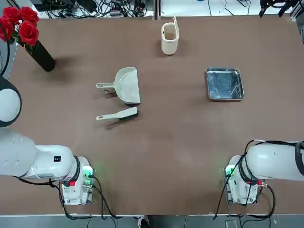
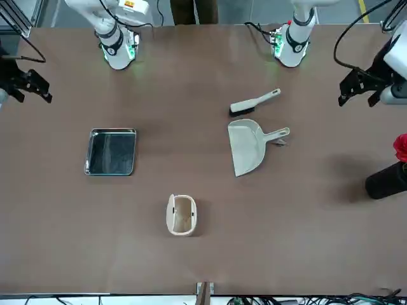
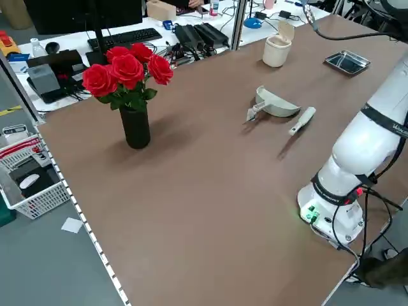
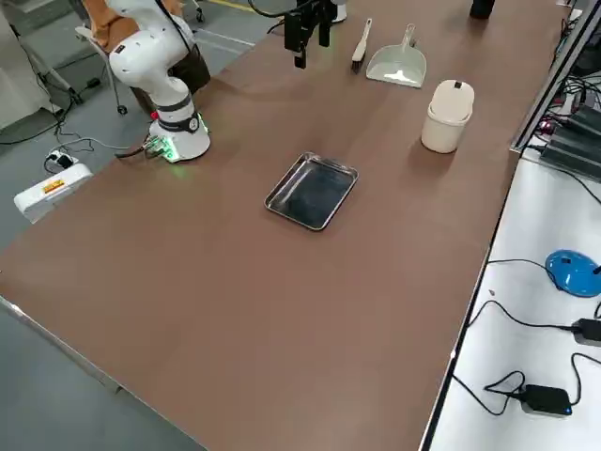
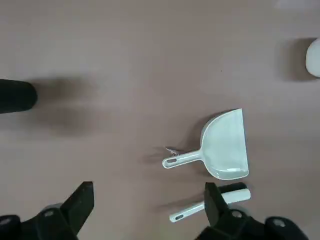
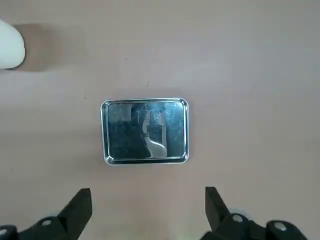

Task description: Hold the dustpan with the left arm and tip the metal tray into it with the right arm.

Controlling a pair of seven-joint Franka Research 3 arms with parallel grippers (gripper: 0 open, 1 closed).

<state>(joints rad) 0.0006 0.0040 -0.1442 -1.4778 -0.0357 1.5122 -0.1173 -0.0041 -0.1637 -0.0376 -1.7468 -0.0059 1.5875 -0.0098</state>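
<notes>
The brown table (image 1: 156,156) is seen to carry everything, with both arms raised well clear of it. In the front view the left gripper (image 2: 353,87) is held high at the picture's right edge, and the right gripper (image 2: 25,86) at the opposite edge; in each wrist view the fingers are spread wide with nothing between them.

A black vase of red roses (image 1: 28,35) is placed at the far left corner. A cream lidded bin (image 1: 169,38) is set near the far edge, its lid raised.

The metal tray (image 1: 224,84) is laid flat on the right half, well apart from everything else. No contents can be made out in it; only reflections are shown. The dustpan (image 1: 124,85) is laid flat left of centre, its handle directed toward the left edge. A hand brush (image 1: 118,114) is found just beside it, on the near side.

This arrangement fits a tray yet to be emptied as well as one emptied and put back.

Several risks are judged likely. The tray's shallow rim could be missed or could slip from a two-finger pinch. The brush could be knocked if the dustpan handle is approached from the near side. With tray and dustpan so far apart, anything tipped could be spilled onto the table if the two are not brought together.
</notes>
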